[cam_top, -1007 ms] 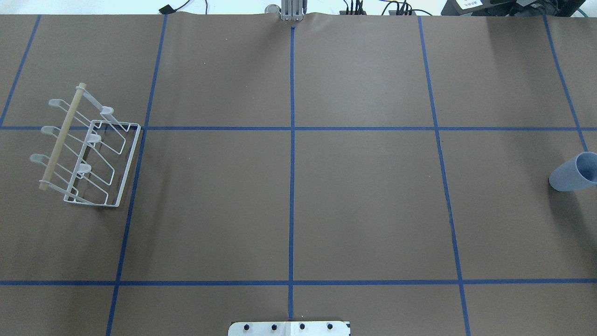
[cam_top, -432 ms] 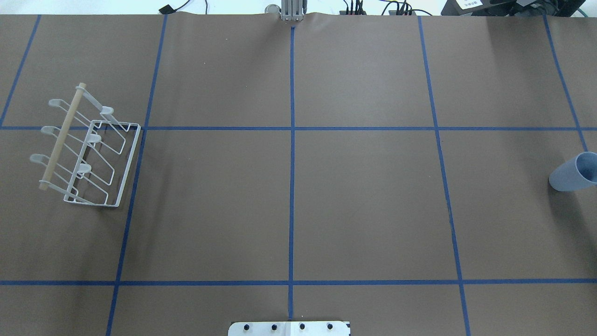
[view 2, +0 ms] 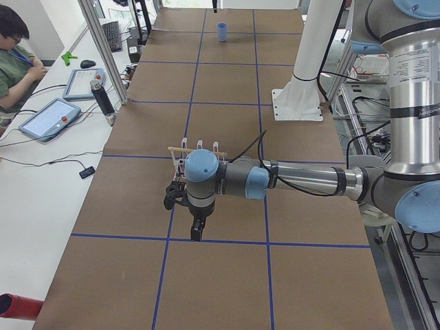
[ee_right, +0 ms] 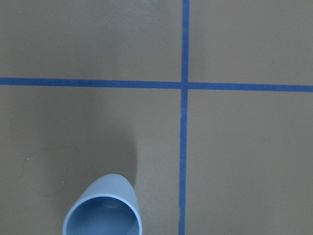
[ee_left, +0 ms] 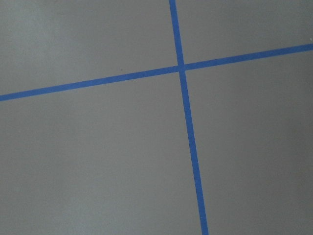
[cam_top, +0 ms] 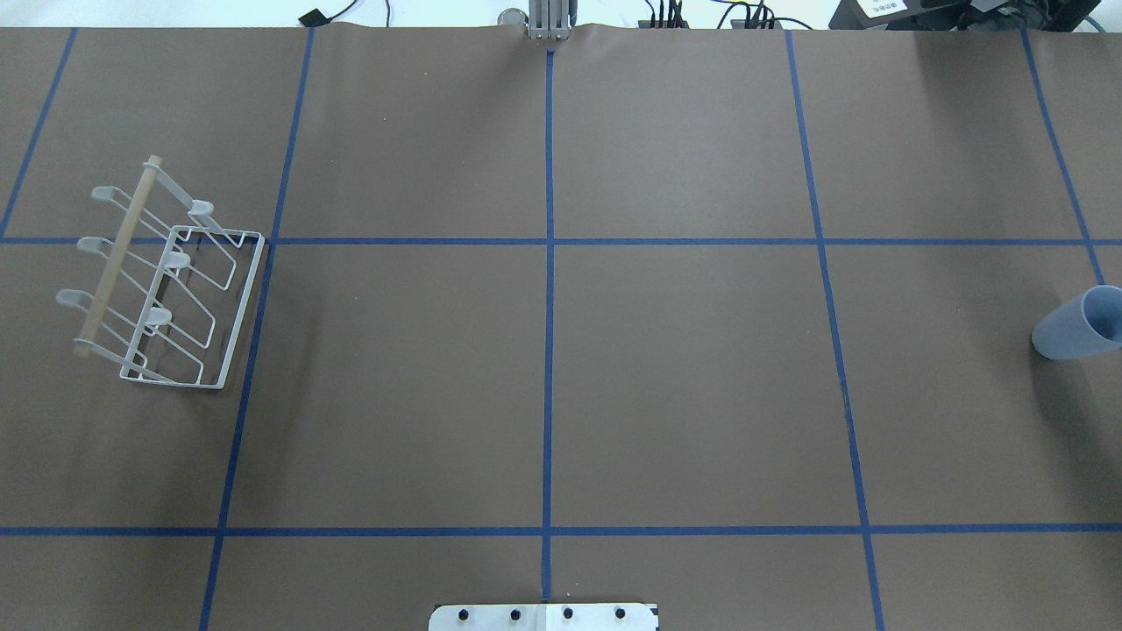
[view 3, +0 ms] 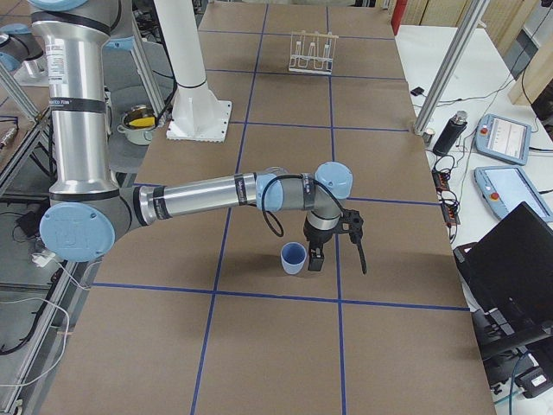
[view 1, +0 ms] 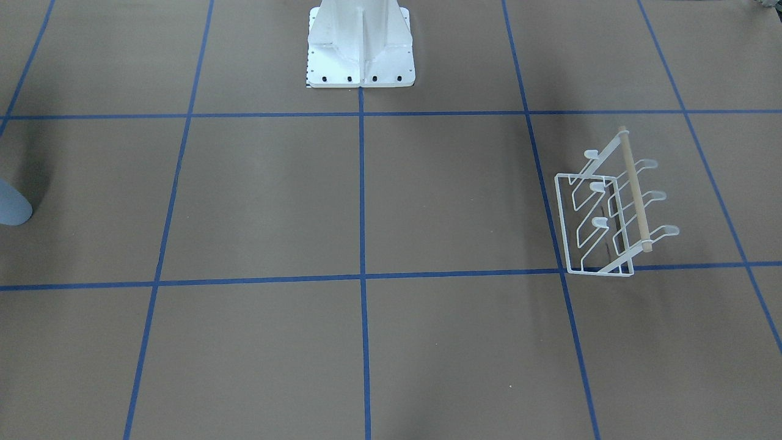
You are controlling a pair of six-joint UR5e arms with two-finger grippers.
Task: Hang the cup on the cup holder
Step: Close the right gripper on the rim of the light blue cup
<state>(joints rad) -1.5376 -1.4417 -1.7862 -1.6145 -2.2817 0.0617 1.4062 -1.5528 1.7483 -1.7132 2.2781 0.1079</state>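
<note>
The pale blue cup [cam_top: 1080, 326] stands upright, mouth up, at the table's far right edge; it also shows in the front view [view 1: 11, 206] and the right wrist view [ee_right: 103, 210]. In the right side view my right gripper [view 3: 339, 264] hangs just beside the cup [view 3: 293, 258]; it is open. The white wire cup holder [cam_top: 166, 279] with its wooden rod stands empty at the far left, also in the front view [view 1: 614, 214]. In the left side view my left gripper [view 2: 183, 218] hovers in front of the cup holder [view 2: 199, 147]; its state cannot be told.
Blue tape lines divide the brown table cover [cam_top: 684, 377] into squares. The robot's white base [view 1: 360, 49] stands at the table's near middle edge. An operator [view 2: 15, 55] with tablets sits beside the table, and a laptop [view 3: 514, 268] stands at its right end.
</note>
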